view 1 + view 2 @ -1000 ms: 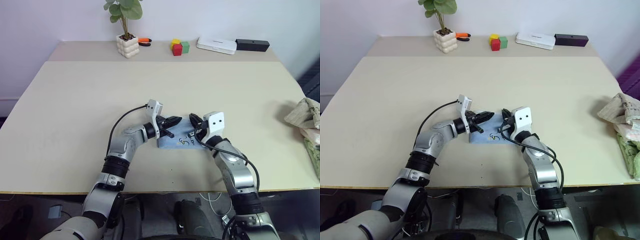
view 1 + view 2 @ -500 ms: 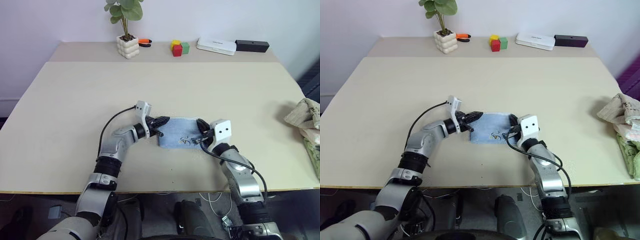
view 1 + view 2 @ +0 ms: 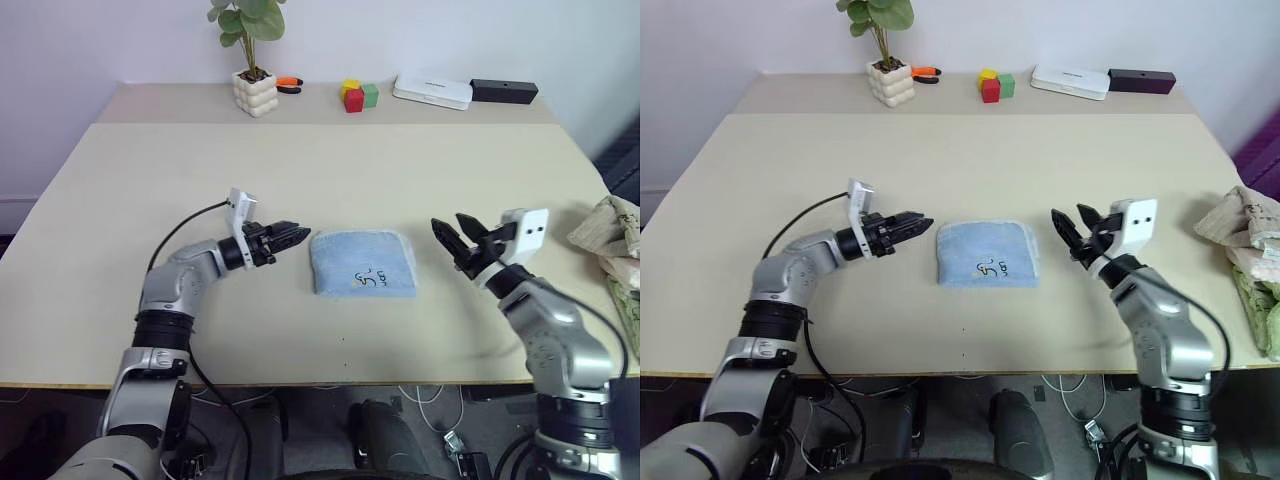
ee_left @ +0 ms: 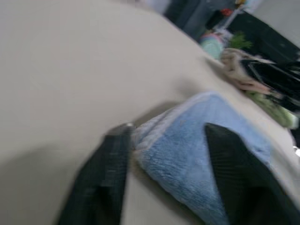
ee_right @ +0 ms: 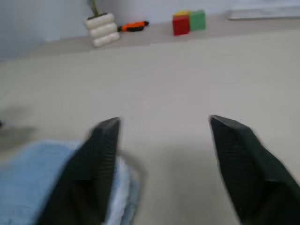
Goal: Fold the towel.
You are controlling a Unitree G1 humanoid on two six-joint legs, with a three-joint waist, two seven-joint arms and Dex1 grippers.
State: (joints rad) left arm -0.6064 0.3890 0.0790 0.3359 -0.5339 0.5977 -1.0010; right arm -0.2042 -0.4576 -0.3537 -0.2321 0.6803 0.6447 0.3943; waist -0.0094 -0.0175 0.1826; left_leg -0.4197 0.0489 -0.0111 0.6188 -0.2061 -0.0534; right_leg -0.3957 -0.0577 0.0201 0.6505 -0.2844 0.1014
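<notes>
The towel (image 3: 362, 264) is light blue and lies folded into a small rectangle on the table, its dark embroidered mark facing up near the front edge. My left gripper (image 3: 298, 236) hovers just left of the towel, pointing at it, open and holding nothing. The left wrist view has the towel's (image 4: 201, 140) pale hem beyond the spread fingers (image 4: 103, 178). Off the towel's right side, raised above the table, my right gripper (image 3: 453, 231) is open and empty. A corner of the towel (image 5: 33, 187) appears past one finger in the right wrist view.
Along the back of the table (image 3: 150, 200) stand a potted plant (image 3: 254, 92), an orange tool (image 3: 290, 83), coloured blocks (image 3: 355, 96), a white box (image 3: 433, 91) and a black box (image 3: 505, 91). A crumpled patterned cloth (image 3: 612, 235) lies at the right edge.
Both grippers were shut at the towel's ends. They have opened and drawn apart, the left one leftward, the right one rightward and up. The towel now lies folded flat between them.
</notes>
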